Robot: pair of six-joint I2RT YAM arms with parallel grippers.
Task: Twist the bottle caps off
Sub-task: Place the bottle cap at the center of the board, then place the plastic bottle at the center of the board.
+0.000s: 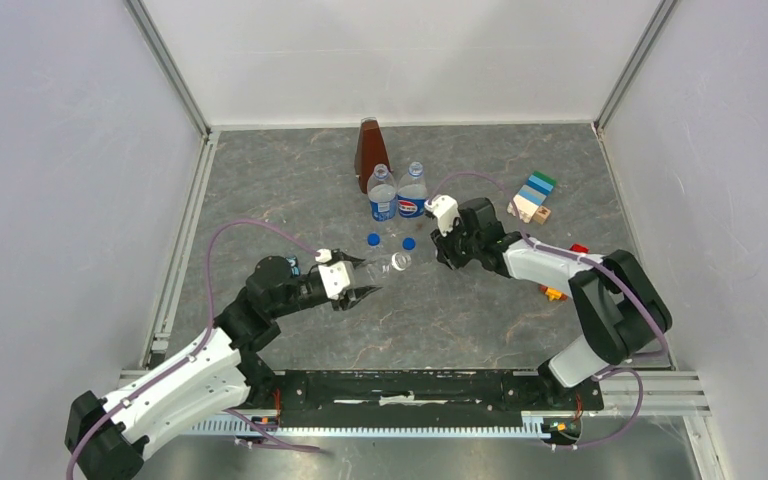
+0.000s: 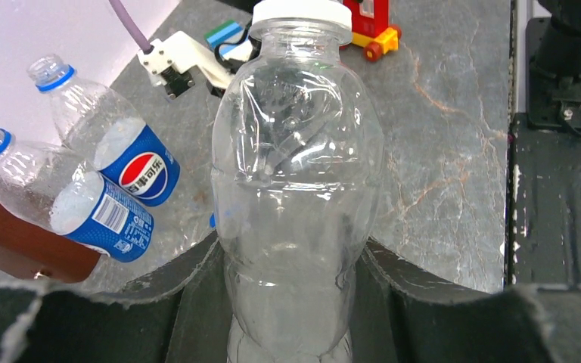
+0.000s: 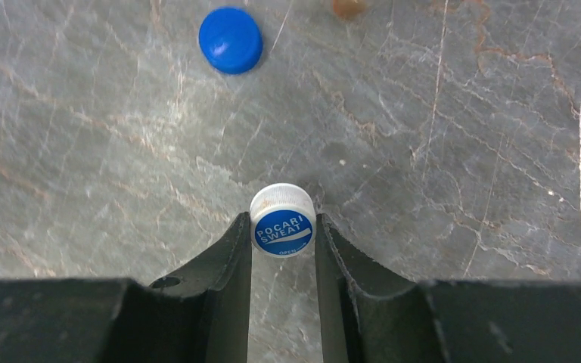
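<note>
While the right gripper (image 3: 282, 219) pinches the white cap (image 3: 281, 233) with its blue mark between both fingers, above the grey table (image 3: 461, 151), the left gripper (image 2: 293, 242) is clamped on the belly of the unlabelled bottle (image 2: 295, 136), held between the two arms. Just beyond it, one blue cap (image 1: 373, 239) and a second blue cap (image 1: 409, 242) lie on the table. Behind them two labelled bottles (image 1: 382, 197) stand upright side by side, uncapped, in front of a brown pyramid (image 1: 370, 147)
</note>
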